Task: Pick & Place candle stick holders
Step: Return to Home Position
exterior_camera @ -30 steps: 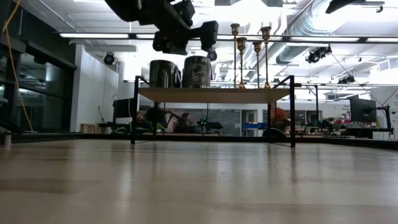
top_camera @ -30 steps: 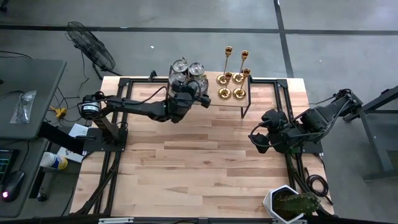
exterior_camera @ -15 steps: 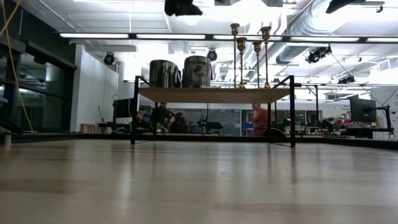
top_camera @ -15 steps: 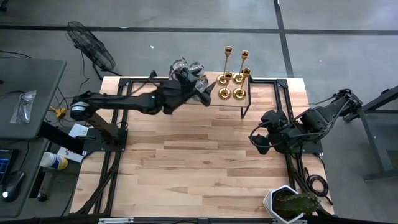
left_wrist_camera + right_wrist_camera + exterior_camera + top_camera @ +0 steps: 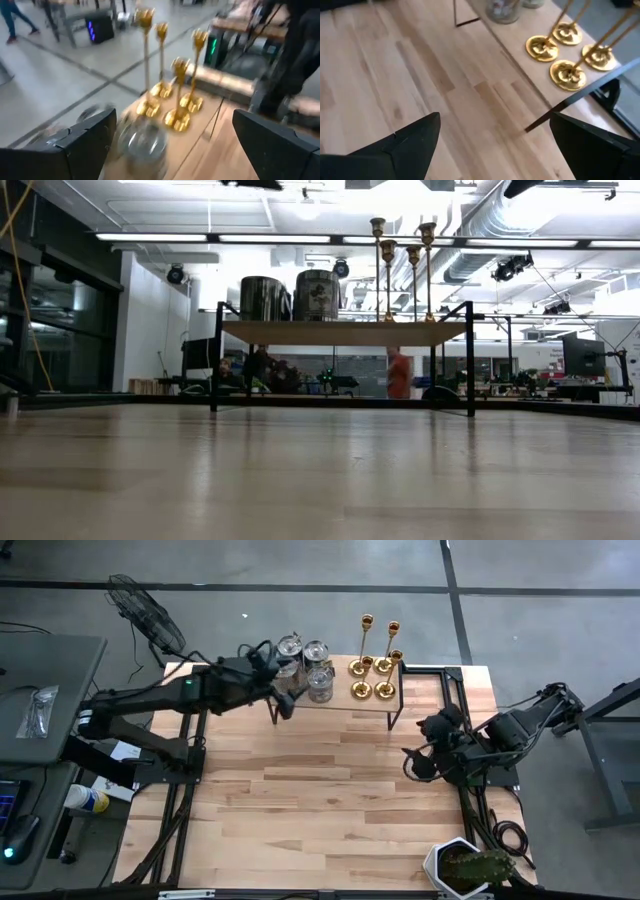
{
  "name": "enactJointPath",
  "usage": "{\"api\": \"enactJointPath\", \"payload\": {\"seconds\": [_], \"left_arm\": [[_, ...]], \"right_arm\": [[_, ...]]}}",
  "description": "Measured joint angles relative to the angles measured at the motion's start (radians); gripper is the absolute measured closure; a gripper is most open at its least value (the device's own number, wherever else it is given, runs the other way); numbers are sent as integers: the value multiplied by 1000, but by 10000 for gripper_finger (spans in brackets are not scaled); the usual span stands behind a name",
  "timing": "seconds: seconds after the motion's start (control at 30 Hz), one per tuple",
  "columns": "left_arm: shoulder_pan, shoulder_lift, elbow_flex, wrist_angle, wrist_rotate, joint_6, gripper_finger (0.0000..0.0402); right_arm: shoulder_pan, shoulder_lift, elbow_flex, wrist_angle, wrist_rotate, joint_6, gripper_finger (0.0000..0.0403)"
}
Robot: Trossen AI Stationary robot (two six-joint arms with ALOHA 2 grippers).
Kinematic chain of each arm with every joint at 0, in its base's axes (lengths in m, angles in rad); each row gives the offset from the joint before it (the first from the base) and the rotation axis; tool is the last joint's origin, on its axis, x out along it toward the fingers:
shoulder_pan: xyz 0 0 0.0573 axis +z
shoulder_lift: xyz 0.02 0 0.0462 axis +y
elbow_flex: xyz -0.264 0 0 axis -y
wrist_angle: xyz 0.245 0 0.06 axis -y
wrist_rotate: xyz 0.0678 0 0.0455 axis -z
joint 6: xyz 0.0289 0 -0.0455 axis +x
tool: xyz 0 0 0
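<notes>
Several gold candle stick holders (image 5: 375, 668) stand on their round bases at the right end of a raised wooden shelf (image 5: 345, 700) by the table's far edge. They also show in the low view (image 5: 400, 270) and both wrist views (image 5: 172, 95) (image 5: 565, 50). My left gripper (image 5: 283, 700) hangs open in the air left of them, near the silver jars (image 5: 305, 665), pointing toward the holders (image 5: 175, 140). My right gripper (image 5: 418, 762) waits open over the table's right side, slanting down toward the shelf (image 5: 495, 145). Neither holds anything.
Squat silver jars (image 5: 290, 298) fill the shelf's left end, close beside the holders. The shelf stands on black legs (image 5: 392, 710). A potted plant (image 5: 465, 865) sits at the near right corner. A person (image 5: 398, 372) walks in the room beyond.
My left gripper has risen from just over the jars and drawn back toward the table's left edge, tipping up from pointing down to nearly level; it has left the low view through its top. It stays open. My right gripper has rolled a little in place.
</notes>
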Motion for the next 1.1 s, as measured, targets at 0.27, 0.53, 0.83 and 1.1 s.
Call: {"api": "enactJointPath", "payload": {"seconds": [0.27, 0.53, 0.83, 1.1], "left_arm": [[1, -168, -87, -154, -26, -4, 11], [1, -476, -450, 3, 7, -107, 11], [0, -806, -759, 136, 91, -160, 11], [0, -959, -937, 175, 110, -264, 11]], "right_arm": [[32, -40, -68, 65, 182, 265, 34], [56, -274, -416, 581, 142, 166, 34], [-109, -482, -806, 1411, -172, -211, 34], [-337, -587, -1055, 1781, -443, -236, 34]]}}
